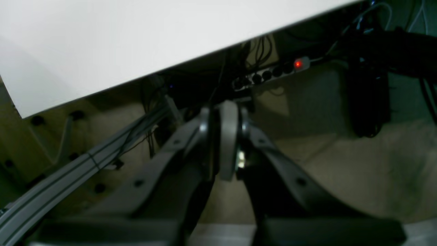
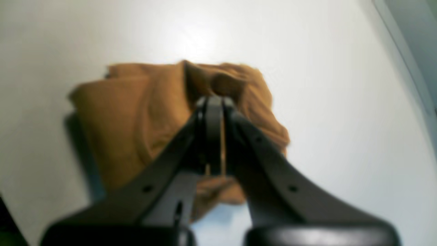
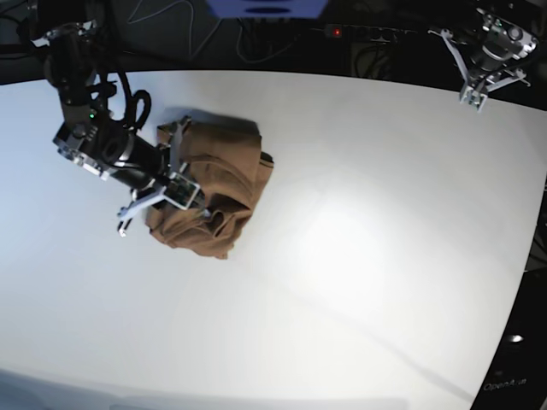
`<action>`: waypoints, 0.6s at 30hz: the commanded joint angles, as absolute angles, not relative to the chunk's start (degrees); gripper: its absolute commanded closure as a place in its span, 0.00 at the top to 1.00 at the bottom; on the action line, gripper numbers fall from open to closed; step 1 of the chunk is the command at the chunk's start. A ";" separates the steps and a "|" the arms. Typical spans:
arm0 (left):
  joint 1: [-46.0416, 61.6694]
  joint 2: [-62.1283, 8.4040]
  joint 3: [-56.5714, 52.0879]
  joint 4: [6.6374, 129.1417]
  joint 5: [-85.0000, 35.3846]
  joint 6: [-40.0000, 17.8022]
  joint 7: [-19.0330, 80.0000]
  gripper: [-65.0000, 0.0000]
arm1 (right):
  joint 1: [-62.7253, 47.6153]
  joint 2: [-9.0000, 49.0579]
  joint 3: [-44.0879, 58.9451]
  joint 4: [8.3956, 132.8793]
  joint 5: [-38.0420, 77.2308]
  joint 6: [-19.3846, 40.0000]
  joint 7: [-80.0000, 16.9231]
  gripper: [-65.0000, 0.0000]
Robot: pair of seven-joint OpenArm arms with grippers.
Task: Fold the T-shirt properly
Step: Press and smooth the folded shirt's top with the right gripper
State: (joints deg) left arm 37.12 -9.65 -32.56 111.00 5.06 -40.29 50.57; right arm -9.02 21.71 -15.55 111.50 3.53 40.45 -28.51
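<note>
Base view, left to right: right hand (image 3: 201,213) is shut in the air above the bunched T-shirt (image 3: 224,175), left of the table's (image 3: 359,256) centre; left hand (image 3: 476,92) sits closed, empty, parked off the far right edge

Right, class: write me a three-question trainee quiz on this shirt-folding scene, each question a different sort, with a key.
1. True or false: the T-shirt lies flat and fully spread on the table.
2. Which gripper is above the shirt? A) left B) right C) both
3. Fill in: the left gripper sits beyond the table's far ____.

Key:
1. False; it is bunched in a heap.
2. B; the right gripper is shut, its tips in the air above the cloth.
3. Edge; it is shut, holding nothing.
</note>
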 commanded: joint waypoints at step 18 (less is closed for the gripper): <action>38.29 -8.75 -38.29 112.04 5.41 -40.00 50.77 0.06 | -0.31 18.95 -20.09 92.88 4.00 40.00 -18.51 0.00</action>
State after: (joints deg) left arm 37.80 -8.27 -37.85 111.04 5.28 -40.27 51.16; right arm -1.39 18.90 -20.21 91.96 3.29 40.21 -20.36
